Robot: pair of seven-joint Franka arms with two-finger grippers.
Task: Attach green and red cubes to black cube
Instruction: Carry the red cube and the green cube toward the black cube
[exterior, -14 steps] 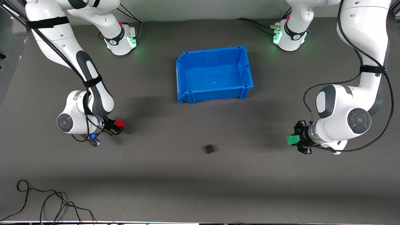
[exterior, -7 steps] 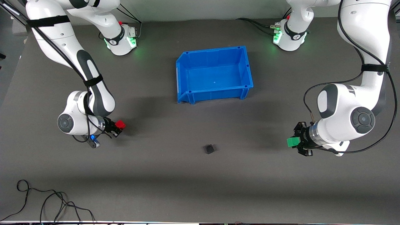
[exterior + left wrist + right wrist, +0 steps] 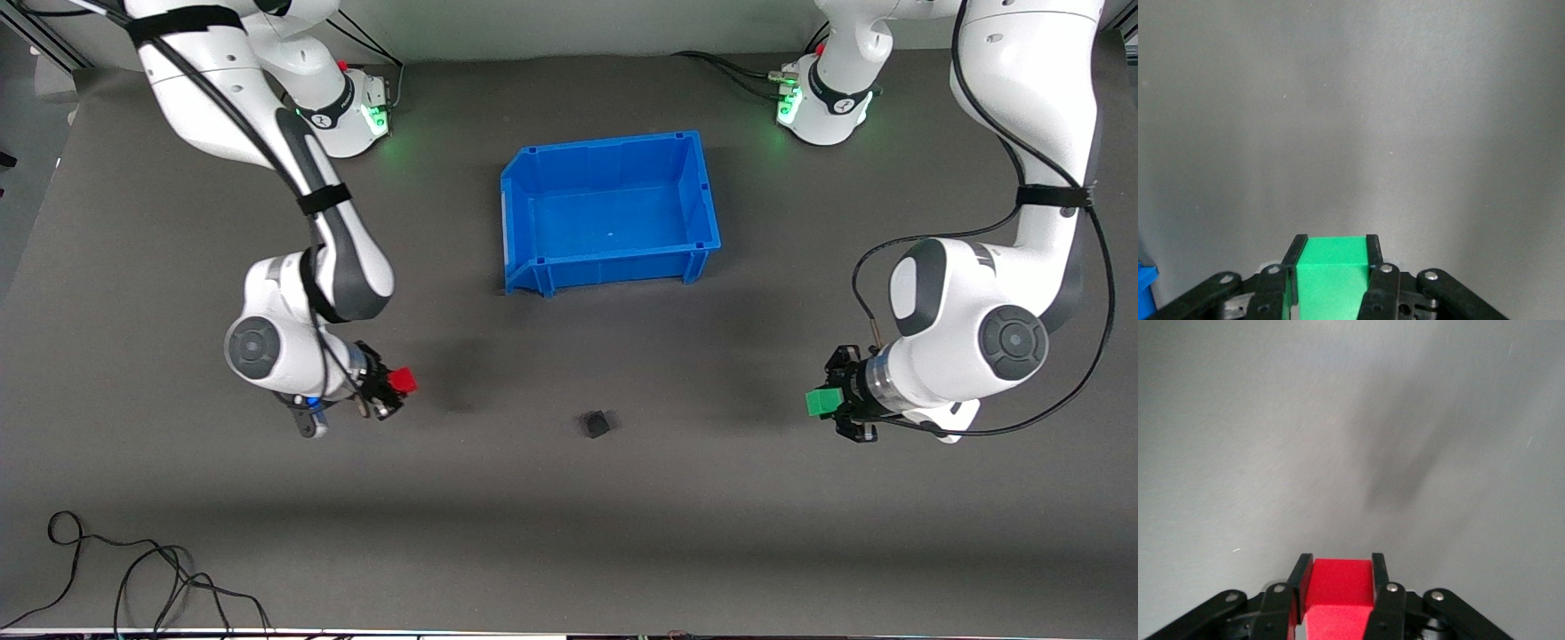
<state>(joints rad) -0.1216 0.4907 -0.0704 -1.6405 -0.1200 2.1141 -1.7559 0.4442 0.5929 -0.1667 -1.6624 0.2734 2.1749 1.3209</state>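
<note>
Cubes: red cube (image 3: 402, 380) clamped in right gripper (image 3: 391, 391) fingers, green cube (image 3: 819, 403) in left gripper (image 3: 831, 407) fingers; black cube (image 3: 597, 424) sat on desk (image 3: 569, 533) between them. Best approach: level, square faces meeting.

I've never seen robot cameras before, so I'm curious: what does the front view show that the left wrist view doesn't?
Only the front view shows the small matte black cube on the dark grey table, the open blue plastic bin, the right gripper clamped on the small bright red cube, and both white arms. Only the left wrist view shows, close up, the black fingers pressing two sides of their cube. Both show the left gripper holding the small bright green cube above the table.
</note>
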